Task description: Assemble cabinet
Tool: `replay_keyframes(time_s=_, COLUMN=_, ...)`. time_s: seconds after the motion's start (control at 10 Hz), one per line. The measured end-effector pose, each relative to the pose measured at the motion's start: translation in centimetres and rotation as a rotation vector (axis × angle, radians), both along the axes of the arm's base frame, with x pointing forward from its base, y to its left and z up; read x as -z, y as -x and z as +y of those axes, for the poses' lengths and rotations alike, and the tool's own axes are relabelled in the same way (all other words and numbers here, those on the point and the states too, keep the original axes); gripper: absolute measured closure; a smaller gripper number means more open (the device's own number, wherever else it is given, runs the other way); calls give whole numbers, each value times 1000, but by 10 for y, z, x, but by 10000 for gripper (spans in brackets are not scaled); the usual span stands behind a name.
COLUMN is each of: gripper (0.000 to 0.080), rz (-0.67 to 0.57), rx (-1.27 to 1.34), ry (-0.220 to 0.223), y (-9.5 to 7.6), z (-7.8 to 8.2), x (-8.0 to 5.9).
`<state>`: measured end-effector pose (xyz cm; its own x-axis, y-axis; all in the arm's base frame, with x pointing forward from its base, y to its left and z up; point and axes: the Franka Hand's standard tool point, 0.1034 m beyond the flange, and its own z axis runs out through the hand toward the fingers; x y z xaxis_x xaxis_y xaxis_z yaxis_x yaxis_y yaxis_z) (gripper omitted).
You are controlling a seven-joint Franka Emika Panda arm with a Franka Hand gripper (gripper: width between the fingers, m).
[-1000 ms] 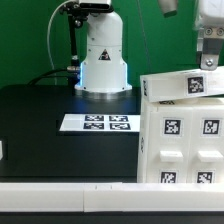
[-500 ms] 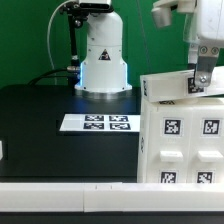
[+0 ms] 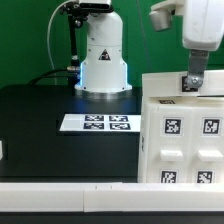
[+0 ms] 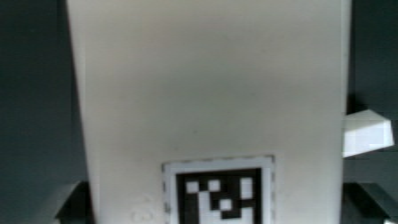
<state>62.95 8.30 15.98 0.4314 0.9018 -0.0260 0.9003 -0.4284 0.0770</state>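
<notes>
In the exterior view, a black table [image 3: 40, 130] before a green wall [image 3: 25, 40] is seen, the cabinet [image 3: 180, 130] standing at its right under the gripper [image 3: 192, 82], whose fingers are closed on the white piece at the cabinet's top; in the wrist view, the cabinet's tagged white face [image 4: 196, 90] is shown.

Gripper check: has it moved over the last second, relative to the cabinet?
Yes. The gripper has come down and toward the exterior view's left, now right at the cabinet's top; the cabinet itself looks unmoved.

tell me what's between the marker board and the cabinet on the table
Nothing: in the exterior view the marker board reaches right up to the cabinet, which stands to the exterior view's right.
</notes>
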Motion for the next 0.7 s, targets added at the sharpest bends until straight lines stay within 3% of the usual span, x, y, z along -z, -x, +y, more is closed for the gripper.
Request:
replay_keyframes(time_s=0.6, gripper=243, rz=-51, rx=861, ry=-48, y=-4, z=-2, x=0)
replay_keyframes(time_s=0.7, gripper=243, rz=-31, rx=982, ry=-78, y=-6, z=-3, x=0)
